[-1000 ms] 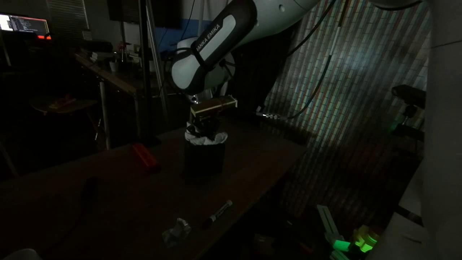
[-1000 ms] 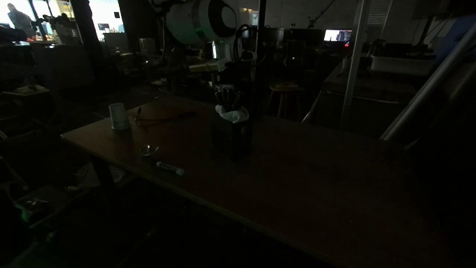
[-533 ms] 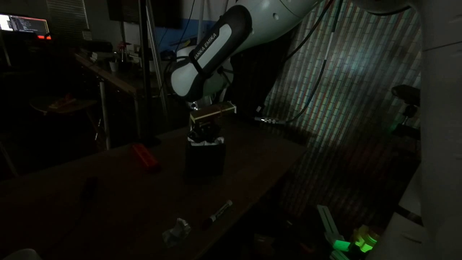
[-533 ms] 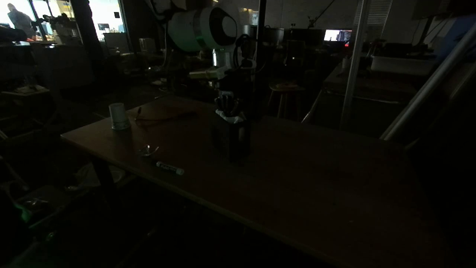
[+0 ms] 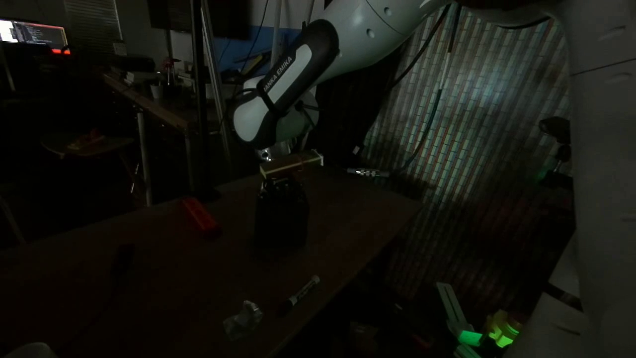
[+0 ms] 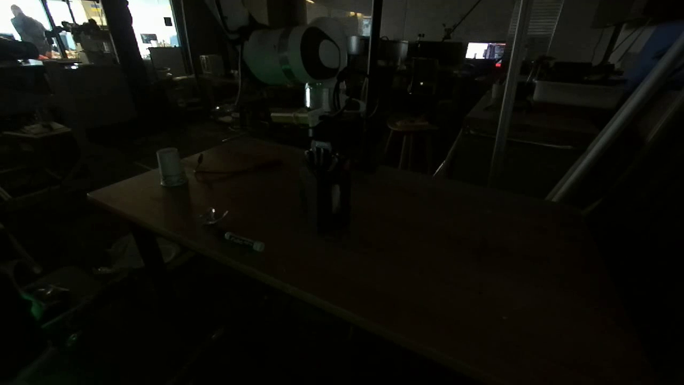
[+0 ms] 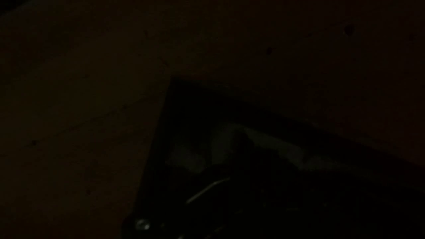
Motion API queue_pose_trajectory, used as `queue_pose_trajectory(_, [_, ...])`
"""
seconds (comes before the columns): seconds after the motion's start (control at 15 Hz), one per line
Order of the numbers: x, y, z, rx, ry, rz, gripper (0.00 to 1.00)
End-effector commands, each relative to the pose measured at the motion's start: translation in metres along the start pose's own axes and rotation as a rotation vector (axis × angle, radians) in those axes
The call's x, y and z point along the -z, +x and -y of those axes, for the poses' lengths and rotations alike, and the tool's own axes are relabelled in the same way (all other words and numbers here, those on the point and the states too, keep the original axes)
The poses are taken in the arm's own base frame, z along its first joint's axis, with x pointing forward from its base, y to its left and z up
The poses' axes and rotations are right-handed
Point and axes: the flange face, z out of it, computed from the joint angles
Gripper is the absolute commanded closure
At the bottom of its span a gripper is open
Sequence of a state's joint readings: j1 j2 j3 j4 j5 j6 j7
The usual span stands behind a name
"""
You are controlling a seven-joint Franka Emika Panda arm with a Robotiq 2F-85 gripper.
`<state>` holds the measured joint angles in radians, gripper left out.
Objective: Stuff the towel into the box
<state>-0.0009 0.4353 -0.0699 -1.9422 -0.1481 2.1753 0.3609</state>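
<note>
"On the counter (image 6: 443, 267), how many things are you counting?"

"One black box (image 5: 281, 223), standing just under the end of the arm (image 5: 298, 64), and one pale towel (image 7: 221, 142), lying inside that box; I'm making out only patches of its folds. One marker (image 5: 303, 292) is lying near the edge, and one crumpled, shiny wrapper (image 5: 243, 319) is resting near it. One pale cup (image 6: 171, 167) is standing well apart from the box. One red block (image 5: 200, 216) is lying apart from it too."

"Any writing you're managing to read?"

"Along the arm, lettering is spelling 'ANKA EMIKA', and a dark strap (image 5: 268, 101) is crossing close to where the letters are starting. The marker is carrying print too, but it's blurring from where I'm standing. One monitor (image 5: 32, 36) is glowing in the background, its lines looking too small for reading."

"And how is the arm holding itself?"

"It's slanting down toward the box, bending at the wrist, and the gripper (image 6: 323, 159) is pointing downward into the box's mouth."

"Is it pinching the towel?"

"I can't tell. Its fingertips are hiding inside the box, and I'm not seeing whether they're spreading or pressing together."
</note>
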Motion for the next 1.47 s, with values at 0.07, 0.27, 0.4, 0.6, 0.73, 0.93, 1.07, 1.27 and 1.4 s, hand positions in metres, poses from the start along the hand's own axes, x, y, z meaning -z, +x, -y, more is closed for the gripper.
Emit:
queue_pose_trajectory(0.07, [0.0,0.005,0.006,0.003,0.052,-0.006,1.0])
queue_pose_trajectory(0.27, [0.011,0.003,0.002,-0.001,0.063,-0.027,1.0])
queue_pose_trajectory(0.4, [0.025,0.001,-0.002,0.002,0.054,-0.053,1.0])
queue_pose_trajectory(0.6, [0.056,-0.005,-0.009,0.003,0.044,-0.105,1.0])
queue_pose_trajectory(0.73, [0.08,-0.008,-0.012,0.006,0.039,-0.143,1.0])
queue_pose_trajectory(0.93, [0.115,-0.013,-0.011,0.026,0.031,-0.209,1.0])
queue_pose_trajectory(1.07, [0.132,-0.015,-0.005,0.044,0.032,-0.246,1.0])
queue_pose_trajectory(1.27, [0.148,-0.014,0.007,0.066,0.038,-0.28,1.0])
queue_pose_trajectory(1.4, [0.151,-0.012,0.018,0.08,0.046,-0.287,1.0])
